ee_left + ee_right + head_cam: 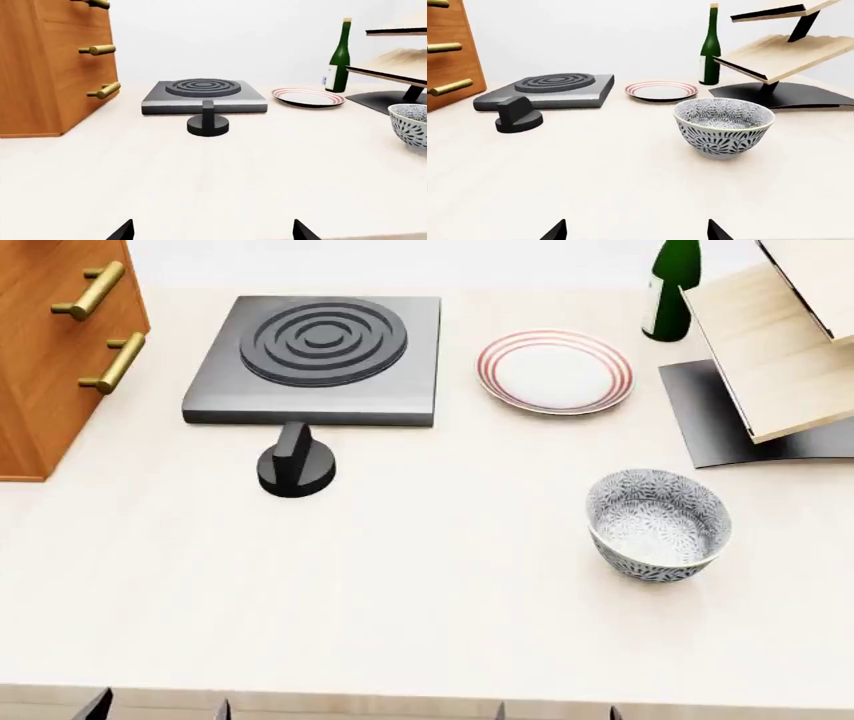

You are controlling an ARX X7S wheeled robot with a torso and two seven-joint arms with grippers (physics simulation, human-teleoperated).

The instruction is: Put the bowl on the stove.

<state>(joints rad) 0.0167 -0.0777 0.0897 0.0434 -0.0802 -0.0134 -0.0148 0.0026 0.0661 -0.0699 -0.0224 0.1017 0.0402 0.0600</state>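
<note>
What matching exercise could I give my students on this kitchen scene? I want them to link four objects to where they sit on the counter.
Column 1:
1. bowl
2. knob
3. plate
4. bottle

Column 2:
A. just in front of the stove
B. at the back, beside the tiered wooden rack
C. alone on the open counter, nearest the robot's right arm
D. beside the stove, on the side away from the cabinet

Pairs: 1-C, 2-A, 3-D, 4-B
</note>
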